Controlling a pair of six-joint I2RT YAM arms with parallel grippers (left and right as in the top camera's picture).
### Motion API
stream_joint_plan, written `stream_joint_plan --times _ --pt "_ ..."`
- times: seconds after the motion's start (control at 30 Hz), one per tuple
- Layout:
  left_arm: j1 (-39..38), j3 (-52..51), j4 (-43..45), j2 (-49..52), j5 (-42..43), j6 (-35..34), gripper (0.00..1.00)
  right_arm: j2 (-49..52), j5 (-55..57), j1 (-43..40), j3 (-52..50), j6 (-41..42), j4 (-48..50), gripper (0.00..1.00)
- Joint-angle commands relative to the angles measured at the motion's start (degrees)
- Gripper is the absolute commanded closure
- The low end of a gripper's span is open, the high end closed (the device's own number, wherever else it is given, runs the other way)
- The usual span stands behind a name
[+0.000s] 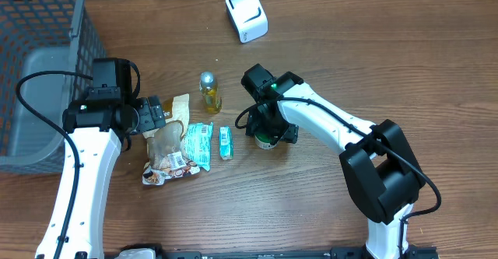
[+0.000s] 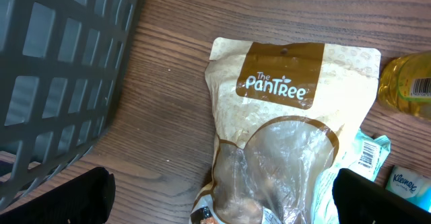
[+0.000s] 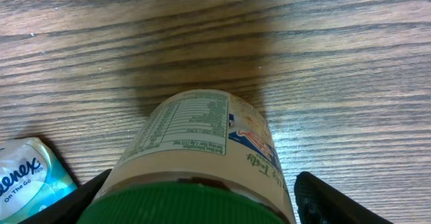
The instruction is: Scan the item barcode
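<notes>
Right end effector (image 3: 202,198) straddles green-lidded jar (image 3: 202,133), presumably to lift it for scanning; cannot tell if gripping. Left end effector (image 2: 222,196) idles wide open over pouch (image 2: 289,109).

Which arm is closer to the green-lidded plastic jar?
Right. The right end effector straddles the green-lidded plastic jar; the left end effector hovers over the tan snack pouch, well away.

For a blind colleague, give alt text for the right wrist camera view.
A green-lidded jar with a nutrition label sits on the wooden table between the fingers of the right gripper. A Kleenex tissue pack lies at lower left.
</notes>
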Motion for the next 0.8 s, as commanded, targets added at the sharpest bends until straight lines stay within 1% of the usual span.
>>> stream_joint_plan --times 0.0,0.23,0.37,0.77 --pt "0.1 1.2 -0.1 0.1 0.2 0.9 0.00 0.4 0.5 0.3 -0.3 0.4 0.5 0.21" --pt "0.1 1.2 -0.1 0.1 0.2 0.9 0.00 0.5 0.5 0.3 -0.4 0.4 1.0 0.20" --pt "0.1 1.2 -0.1 0.1 0.2 0.9 0.00 0.5 0.5 0.9 -0.4 2.2 1.7 0.20" --pt "0.1 1.2 -0.1 0.1 0.2 0.9 0.00 0.5 3.6 2.1 -0.4 3.2 1.2 0.21"
